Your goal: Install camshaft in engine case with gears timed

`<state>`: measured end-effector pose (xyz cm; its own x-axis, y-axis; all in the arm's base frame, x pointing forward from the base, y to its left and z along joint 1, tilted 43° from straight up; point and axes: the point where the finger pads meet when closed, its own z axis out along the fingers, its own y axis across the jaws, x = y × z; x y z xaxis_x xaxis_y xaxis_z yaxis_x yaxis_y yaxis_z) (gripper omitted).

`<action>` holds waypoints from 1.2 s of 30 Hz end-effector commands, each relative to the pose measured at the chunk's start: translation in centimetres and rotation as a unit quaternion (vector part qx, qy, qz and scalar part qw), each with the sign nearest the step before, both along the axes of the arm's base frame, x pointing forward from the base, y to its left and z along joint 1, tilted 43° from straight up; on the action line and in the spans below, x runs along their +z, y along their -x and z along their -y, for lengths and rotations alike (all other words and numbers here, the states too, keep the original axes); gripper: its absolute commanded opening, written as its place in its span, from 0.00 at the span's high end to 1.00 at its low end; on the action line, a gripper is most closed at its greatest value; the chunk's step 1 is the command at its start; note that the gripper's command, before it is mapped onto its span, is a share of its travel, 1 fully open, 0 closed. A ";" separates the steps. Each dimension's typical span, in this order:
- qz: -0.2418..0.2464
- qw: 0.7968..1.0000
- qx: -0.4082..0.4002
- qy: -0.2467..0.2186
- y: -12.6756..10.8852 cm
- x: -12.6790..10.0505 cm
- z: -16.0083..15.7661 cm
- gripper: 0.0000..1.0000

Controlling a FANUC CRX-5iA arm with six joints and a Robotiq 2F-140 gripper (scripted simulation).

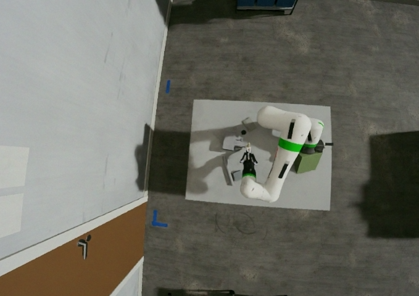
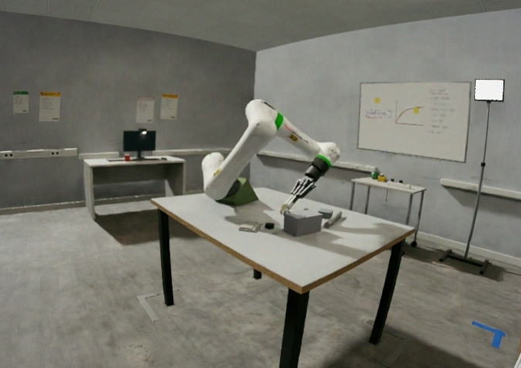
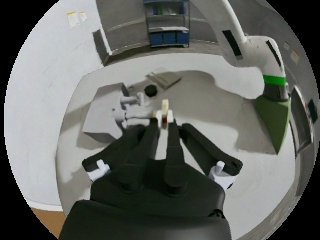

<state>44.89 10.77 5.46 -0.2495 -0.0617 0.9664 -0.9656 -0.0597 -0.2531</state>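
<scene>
The engine case (image 2: 301, 221) is a grey block standing upright near the middle of the table. It also shows in the top view (image 1: 232, 142) and in the wrist view (image 3: 110, 114), where small gear parts show on its near face. My gripper (image 3: 165, 116) is shut on the camshaft (image 3: 164, 114), a pale piece with a red mark sticking out past the fingertips. In the side view the gripper (image 2: 288, 205) points down at a slant and holds the camshaft (image 2: 282, 209) just beside the case's top edge, on the arm's side. The gear teeth and marks are too small to tell.
A black disc (image 2: 268, 225) and a flat grey plate (image 2: 249, 227) lie to one side of the case. A grey bar (image 2: 332, 218) and a small grey block (image 2: 324, 212) lie to the other side. The arm's green base (image 2: 236, 192) stands at the table's far end.
</scene>
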 end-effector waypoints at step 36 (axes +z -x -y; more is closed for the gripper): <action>0.001 1.000 0.001 0.000 -1.1 0.3 -0.1 0.86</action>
<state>45.93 10.84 5.73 -0.2494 -0.0617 0.9664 -0.9656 -0.0597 -0.2530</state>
